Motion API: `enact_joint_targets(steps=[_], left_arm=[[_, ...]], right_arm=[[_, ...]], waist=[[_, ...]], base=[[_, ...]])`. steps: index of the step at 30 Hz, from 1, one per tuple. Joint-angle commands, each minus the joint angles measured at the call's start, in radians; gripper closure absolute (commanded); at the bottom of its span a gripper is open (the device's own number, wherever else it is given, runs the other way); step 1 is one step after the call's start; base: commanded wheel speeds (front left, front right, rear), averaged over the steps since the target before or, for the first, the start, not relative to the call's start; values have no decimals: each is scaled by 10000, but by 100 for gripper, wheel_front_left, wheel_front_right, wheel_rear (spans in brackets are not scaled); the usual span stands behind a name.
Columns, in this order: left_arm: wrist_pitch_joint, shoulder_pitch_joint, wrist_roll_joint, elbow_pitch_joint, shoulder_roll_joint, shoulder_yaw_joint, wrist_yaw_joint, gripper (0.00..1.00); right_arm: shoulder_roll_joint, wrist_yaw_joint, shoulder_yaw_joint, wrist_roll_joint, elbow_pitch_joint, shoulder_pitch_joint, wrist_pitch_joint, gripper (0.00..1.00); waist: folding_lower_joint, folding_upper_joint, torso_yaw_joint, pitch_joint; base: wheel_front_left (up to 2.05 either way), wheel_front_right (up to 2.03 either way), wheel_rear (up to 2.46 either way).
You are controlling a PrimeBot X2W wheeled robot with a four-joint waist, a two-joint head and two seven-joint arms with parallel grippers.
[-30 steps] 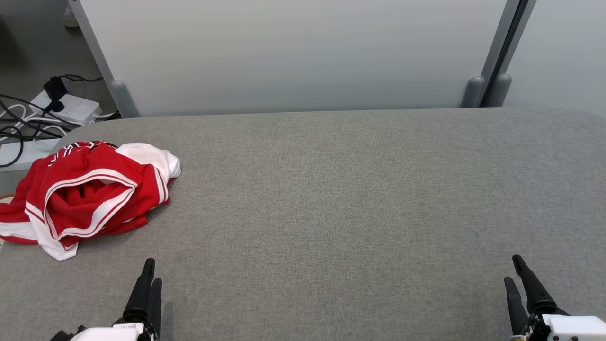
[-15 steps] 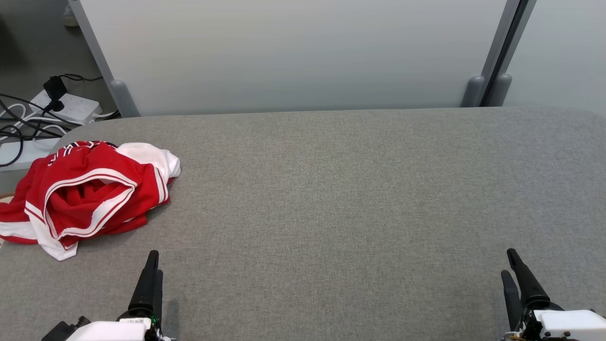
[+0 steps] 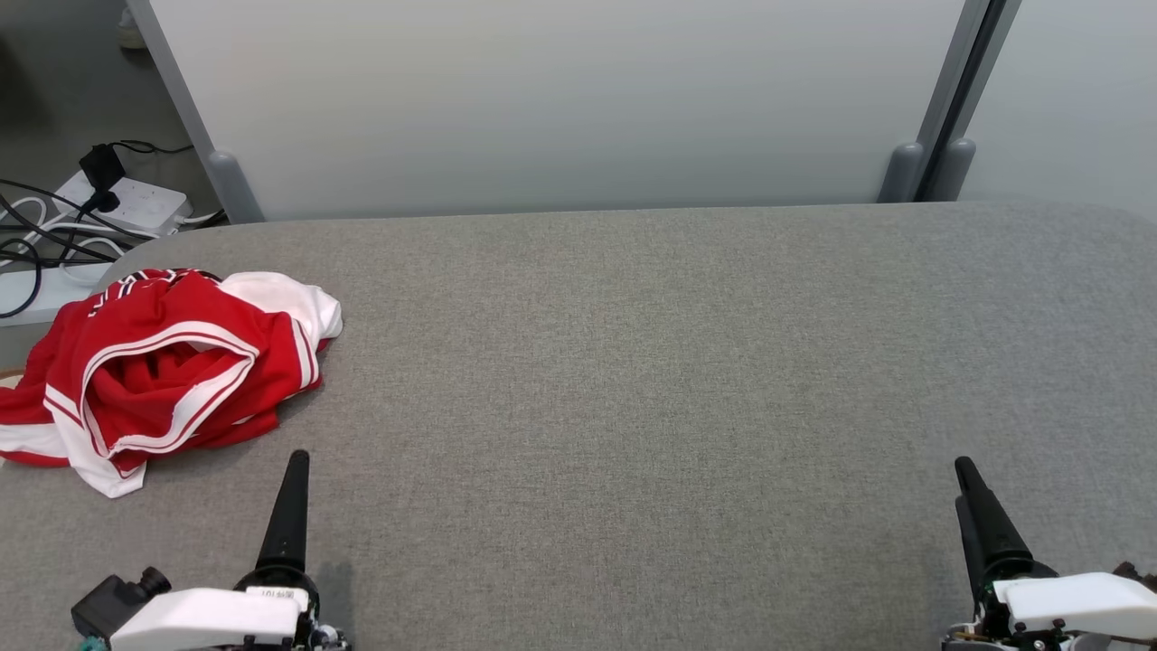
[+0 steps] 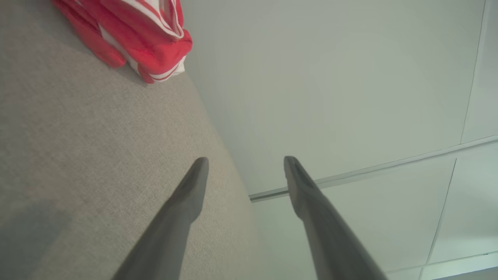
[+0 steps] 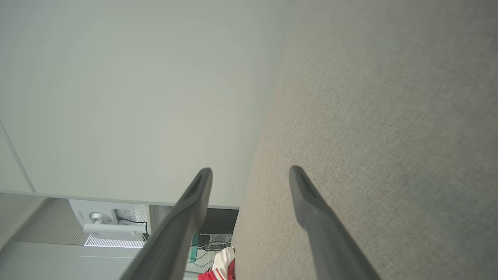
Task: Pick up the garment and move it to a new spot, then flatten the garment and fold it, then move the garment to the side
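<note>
The grey cloth-covered table takes up most of what's in front of the robot, its far corners rounded. Behind the table's far edge stands a pale partition panel on grey posts, running almost the table's full width.

The garment, red with white bands and a white patch, lies crumpled in a heap on the table's left side, closer to the far edge than the near one. Its outer folds seem to spill over the table's left edge, though I can't be sure how far. Nothing is touching it.

The left gripper hovers over the table's near edge on the left. It points toward the far edge, near the heap but apart from it. In the left wrist view its two dark fingers are spread wide, released, with nothing between them. The right gripper sits over the table's near edge on the right, well apart from the garment. It is released too, its fingers parted over bare cloth.

Beyond the table's far-left corner, down on the floor, a white power strip lies among black cables.
</note>
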State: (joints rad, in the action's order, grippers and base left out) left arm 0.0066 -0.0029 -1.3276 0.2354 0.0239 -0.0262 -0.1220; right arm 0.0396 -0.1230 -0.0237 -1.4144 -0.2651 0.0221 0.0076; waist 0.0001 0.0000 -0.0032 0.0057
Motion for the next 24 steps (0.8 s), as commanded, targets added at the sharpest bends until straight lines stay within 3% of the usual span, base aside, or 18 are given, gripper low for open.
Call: enact_joint_targets(steps=[1, 24], left_arm=[[-91, -536, 351, -369, 149, -74, -26, 0], [-775, -708, 4108, -850, 179, 420, 394, 0]], right_arm=[[164, -43, 108, 284, 406, 492, -141, 0], [387, -52, 1017, 3832, 1152, 749, -814, 0]], waist=[[-1, 0, -2, 3], [-1, 0, -4, 35]], base=[[0, 0, 0], [0, 0, 0]])
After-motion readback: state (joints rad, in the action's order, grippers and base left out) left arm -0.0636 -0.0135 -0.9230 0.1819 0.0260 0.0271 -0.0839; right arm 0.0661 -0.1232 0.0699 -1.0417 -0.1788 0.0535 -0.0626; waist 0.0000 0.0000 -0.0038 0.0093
